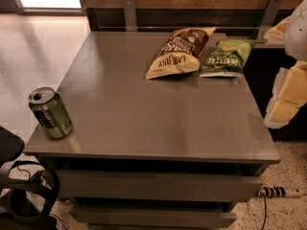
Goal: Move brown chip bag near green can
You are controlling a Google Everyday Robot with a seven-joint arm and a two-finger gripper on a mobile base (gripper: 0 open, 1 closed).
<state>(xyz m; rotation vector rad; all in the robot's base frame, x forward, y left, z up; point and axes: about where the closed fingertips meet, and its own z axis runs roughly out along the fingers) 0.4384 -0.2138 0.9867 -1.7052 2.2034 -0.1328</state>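
The brown chip bag (176, 51) lies flat at the back of the grey table (144, 114), right of centre, dark brown and cream-yellow with "LATE JULY" lettering. The green can (50, 113) stands upright at the table's front left corner, with a silver top and a dark label band. My gripper (288, 97) is a white and cream shape at the right edge of the view. It hangs beyond the table's right side, well apart from the bag and far from the can. It holds nothing that I can see.
A smaller green chip bag (224, 57) lies just right of the brown bag, nearly touching it. A dark wall with metal posts runs behind the table. Black gear (19, 190) sits on the floor at front left. A power strip (278, 192) lies at front right.
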